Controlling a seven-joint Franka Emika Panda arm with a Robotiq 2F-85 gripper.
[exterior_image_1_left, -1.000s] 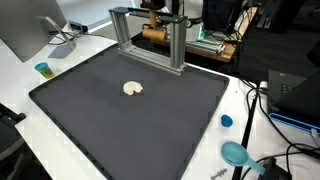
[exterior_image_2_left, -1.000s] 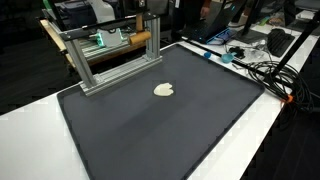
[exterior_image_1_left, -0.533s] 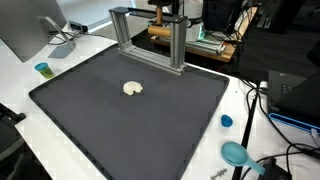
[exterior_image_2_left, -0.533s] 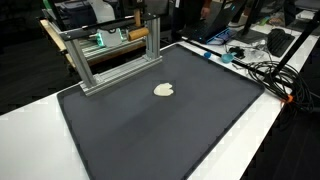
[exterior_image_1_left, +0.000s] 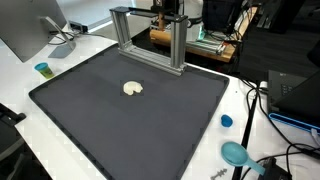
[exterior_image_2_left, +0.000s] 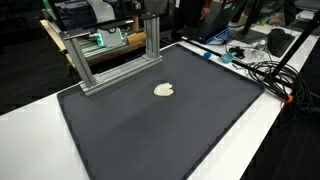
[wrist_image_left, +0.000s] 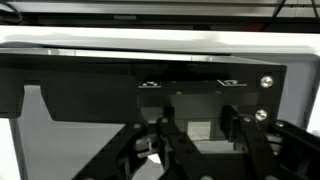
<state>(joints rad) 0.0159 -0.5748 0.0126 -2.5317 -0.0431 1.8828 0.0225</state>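
Note:
My gripper (exterior_image_1_left: 166, 9) is high at the back of the table, behind the top bar of an aluminium frame (exterior_image_1_left: 181, 48); it also shows in an exterior view (exterior_image_2_left: 152, 8). In the wrist view its dark fingers (wrist_image_left: 200, 140) stand apart with a light gap and a wooden roller's handle between them, facing a dark bar (wrist_image_left: 90, 80). A small cream-coloured piece (exterior_image_1_left: 133, 88) lies alone on the black mat (exterior_image_1_left: 130, 125), well in front of the frame and far from the gripper. Both exterior views show the piece (exterior_image_2_left: 164, 90).
The frame (exterior_image_2_left: 105, 38) stands along the mat's (exterior_image_2_left: 160, 135) back edge. A small blue cup (exterior_image_1_left: 42, 69) and a monitor (exterior_image_1_left: 25, 30) are at one side. A blue cap (exterior_image_1_left: 226, 121), a teal object (exterior_image_1_left: 235, 153) and cables (exterior_image_2_left: 265, 70) lie at the other.
The gripper has shifted slightly behind the frame's top bar. The cream piece has not moved.

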